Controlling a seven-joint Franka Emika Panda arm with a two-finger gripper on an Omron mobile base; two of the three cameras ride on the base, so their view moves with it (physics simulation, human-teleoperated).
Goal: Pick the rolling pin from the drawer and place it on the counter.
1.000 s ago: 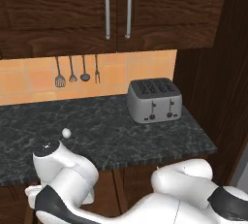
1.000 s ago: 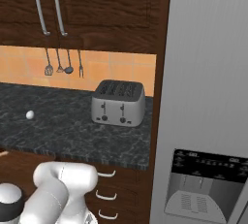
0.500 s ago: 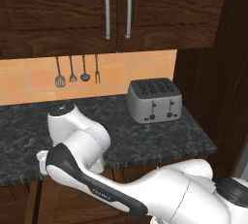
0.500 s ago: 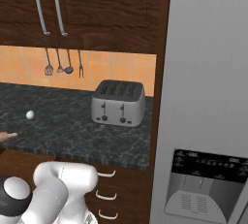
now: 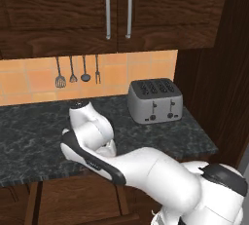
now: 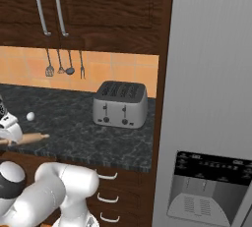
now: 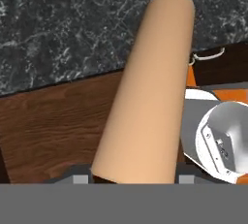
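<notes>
Light-tan wooden rolling pin (image 7: 145, 82) sits clamped in the two-finger gripper (image 7: 133, 177), pointing toward twelve o'clock over the black veined marble counter (image 7: 72, 24); carry it further inward, level, before lowering and releasing.

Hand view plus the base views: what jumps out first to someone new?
The rolling pin dominates the hand view, clamped between the fingers and reaching out over the black marble counter. In the right base view the pin's end pokes in at the left above the counter edge, near a small white ball. The silver toaster stands at the counter's right end.
</notes>
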